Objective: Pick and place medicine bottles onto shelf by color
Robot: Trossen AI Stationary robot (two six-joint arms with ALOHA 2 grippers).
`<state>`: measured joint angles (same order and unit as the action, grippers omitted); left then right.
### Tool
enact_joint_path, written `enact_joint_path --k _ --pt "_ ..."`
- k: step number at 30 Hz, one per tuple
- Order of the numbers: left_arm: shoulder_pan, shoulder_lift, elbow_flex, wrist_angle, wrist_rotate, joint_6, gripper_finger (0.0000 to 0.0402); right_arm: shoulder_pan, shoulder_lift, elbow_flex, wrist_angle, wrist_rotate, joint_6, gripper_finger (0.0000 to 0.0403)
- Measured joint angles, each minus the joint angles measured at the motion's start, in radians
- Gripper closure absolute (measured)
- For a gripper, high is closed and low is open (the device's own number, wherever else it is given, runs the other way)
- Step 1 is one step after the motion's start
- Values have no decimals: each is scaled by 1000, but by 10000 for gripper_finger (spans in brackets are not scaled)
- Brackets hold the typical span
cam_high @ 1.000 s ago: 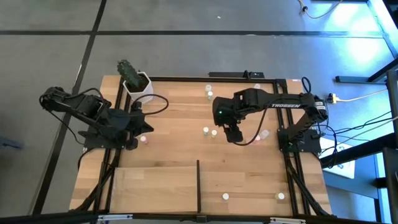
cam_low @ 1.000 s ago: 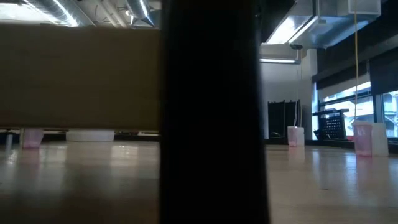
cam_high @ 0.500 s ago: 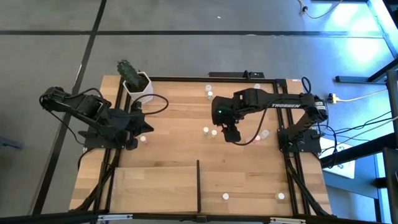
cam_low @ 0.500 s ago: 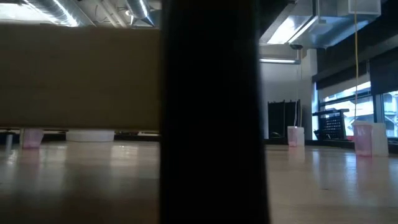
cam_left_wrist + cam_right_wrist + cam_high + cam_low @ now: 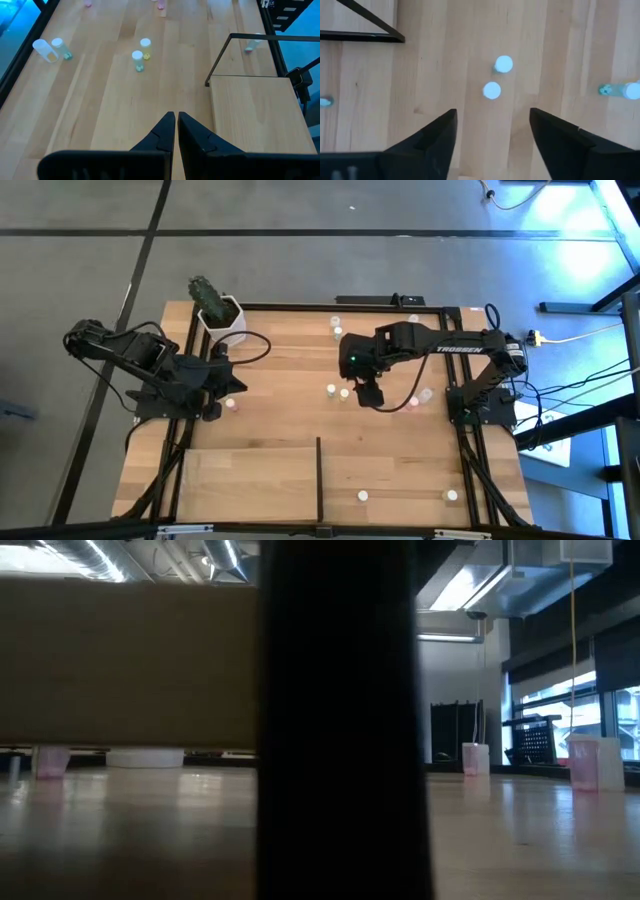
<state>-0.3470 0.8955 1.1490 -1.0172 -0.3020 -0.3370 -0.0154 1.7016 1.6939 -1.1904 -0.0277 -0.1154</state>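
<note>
My right gripper (image 5: 492,132) hangs w/ its dark fingers spread wide, nothing between them, over the mid table. Straight below it stand 2 tiny medicine bottles w/ round white caps (image 5: 492,90), touching or nearly so, upright on the light wooden tabletop (image 5: 290,370). In the high view that pair (image 5: 337,392) sits just left of the gripper (image 5: 368,394).

My left gripper (image 5: 176,120) is clenched tight, empty, parked at the table's left edge (image 5: 222,385).

Bottle count, high view: 2 below me, 3 near the far edge (image 5: 337,329), 1 pinkish by the left gripper (image 5: 231,404), 2 pinkish on my right (image 5: 420,397), 2 near the front edge (image 5: 363,496). So 10 I can make out.

1 pale raised light-wood shelf panel (image 5: 250,478) lies front-left, no bottle on it, w/ 1 thin black upright divider (image 5: 319,477) along its right side. 1 white hexagonal pot w/ a green cactus (image 5: 221,317) stands at the far-left corner.
</note>
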Motion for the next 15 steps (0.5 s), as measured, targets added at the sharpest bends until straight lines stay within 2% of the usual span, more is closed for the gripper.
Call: enact_joint_path --k 6,15 --pt "0 0 0 0 0 0 388 5 0 -20 34 9 41 86" --pt "0 0 -1 0 0 0 388 23 2 -245 276 9 16 80"
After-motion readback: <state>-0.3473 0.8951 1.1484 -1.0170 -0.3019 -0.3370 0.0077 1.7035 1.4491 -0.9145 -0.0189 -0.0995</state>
